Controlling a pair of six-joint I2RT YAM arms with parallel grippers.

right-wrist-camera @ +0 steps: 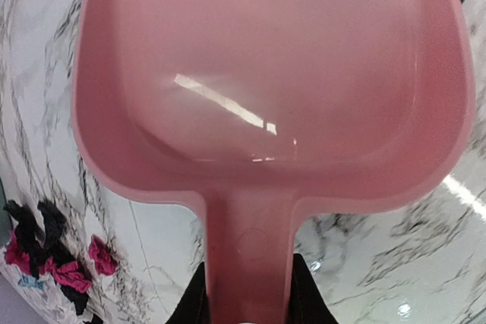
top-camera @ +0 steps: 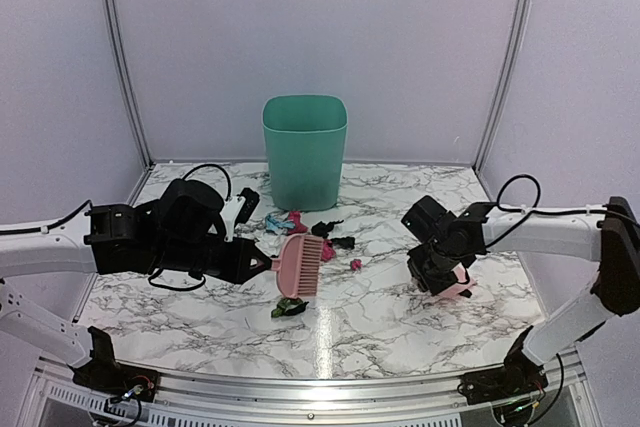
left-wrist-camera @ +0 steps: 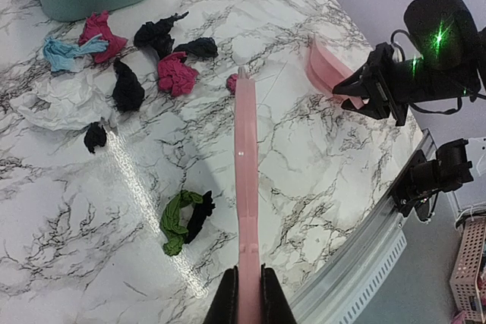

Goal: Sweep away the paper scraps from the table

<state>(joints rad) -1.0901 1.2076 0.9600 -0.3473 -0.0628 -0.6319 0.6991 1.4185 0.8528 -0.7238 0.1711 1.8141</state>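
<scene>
Top external view: paper scraps (top-camera: pixel 322 230) lie scattered on the marble table (top-camera: pixel 400 317) between the green bin (top-camera: pixel 305 147) and the pink brush (top-camera: pixel 300 265). The left gripper (top-camera: pixel 262 263) is clamped on the brush handle. The right gripper (right-wrist-camera: pixel 249 305) is clamped on the pink dustpan (right-wrist-camera: pixel 273 73) handle.

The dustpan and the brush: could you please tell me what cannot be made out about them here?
- dustpan: right wrist view, front lip cut off by the top edge; top view, mostly hidden behind the right gripper.
- brush: left wrist view shows it edge-on, so its teeth are hidden.
- Whether the dustpan touches the table: no view settles it.
</scene>
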